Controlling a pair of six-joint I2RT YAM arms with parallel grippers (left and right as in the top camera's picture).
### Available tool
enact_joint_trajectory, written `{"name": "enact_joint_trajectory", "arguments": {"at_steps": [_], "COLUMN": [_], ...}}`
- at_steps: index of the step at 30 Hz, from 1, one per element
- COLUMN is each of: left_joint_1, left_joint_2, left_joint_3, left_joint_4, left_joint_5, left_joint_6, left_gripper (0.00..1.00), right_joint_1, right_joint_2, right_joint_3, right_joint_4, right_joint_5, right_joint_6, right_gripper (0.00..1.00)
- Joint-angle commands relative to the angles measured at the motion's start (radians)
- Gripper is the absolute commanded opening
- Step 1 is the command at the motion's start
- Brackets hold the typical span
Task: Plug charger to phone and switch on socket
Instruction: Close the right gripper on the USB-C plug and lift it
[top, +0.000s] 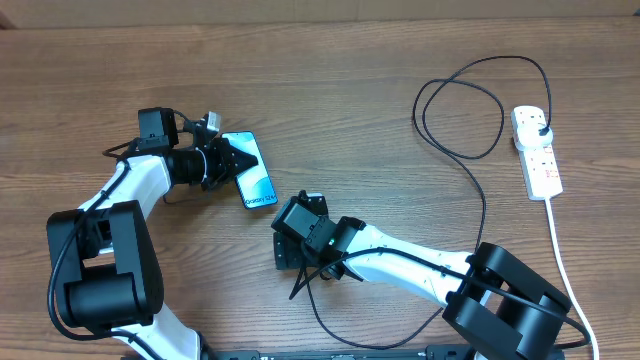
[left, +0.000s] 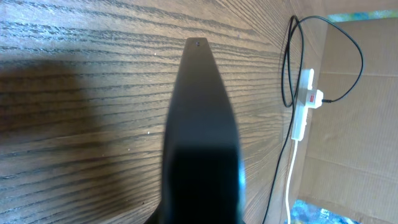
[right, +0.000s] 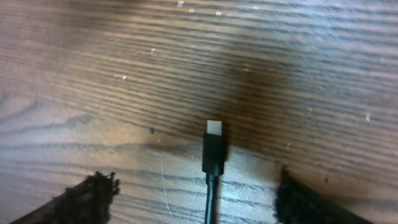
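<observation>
The phone (top: 256, 174), with a light blue screen, is held up off the wooden table at centre left. My left gripper (top: 226, 160) is shut, its black fingers (left: 200, 124) gripping the phone's left part; a blue sliver of screen (left: 242, 180) shows beside them. The charger cable (top: 482, 215) loops from the white socket (top: 536, 150), where its white plug (top: 540, 129) sits, toward my right gripper (top: 300, 212). In the right wrist view the plug tip (right: 213, 151) lies on the table between the open right gripper's (right: 202, 204) fingers, touching neither.
The socket's thick white cord (top: 562, 260) runs down the right side of the table. The left wrist view shows the socket (left: 305, 102) and cable (left: 287, 62) far ahead, next to brown cardboard (left: 354, 124). Both arm bases stand at the near edge.
</observation>
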Motion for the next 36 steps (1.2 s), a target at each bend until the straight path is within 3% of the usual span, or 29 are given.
{"name": "enact_joint_trajectory", "arguments": {"at_steps": [1, 19, 29, 34, 36], "left_joint_1": [0.003, 0.003, 0.003, 0.003, 0.003], "left_joint_2": [-0.021, -0.021, -0.021, -0.021, -0.021], "left_joint_3": [-0.001, -0.001, -0.001, -0.001, -0.001], "left_joint_4": [0.004, 0.004, 0.004, 0.004, 0.004], "left_joint_5": [0.021, 0.021, 0.021, 0.021, 0.021], "left_joint_6": [0.005, 0.005, 0.005, 0.005, 0.005], "left_gripper": [0.04, 0.04, 0.04, 0.04, 0.04], "right_joint_1": [0.014, 0.04, -0.035, -0.037, -0.035], "right_joint_2": [0.015, 0.046, 0.046, 0.046, 0.046], "right_joint_3": [-0.008, -0.005, 0.04, 0.04, 0.04], "right_joint_4": [0.004, -0.033, -0.174, -0.173, -0.173], "right_joint_5": [0.033, 0.061, 0.094, 0.072, 0.072], "right_joint_6": [0.005, 0.017, 0.032, 0.031, 0.032], "right_gripper": [0.75, 0.12, 0.13, 0.27, 0.27]}}
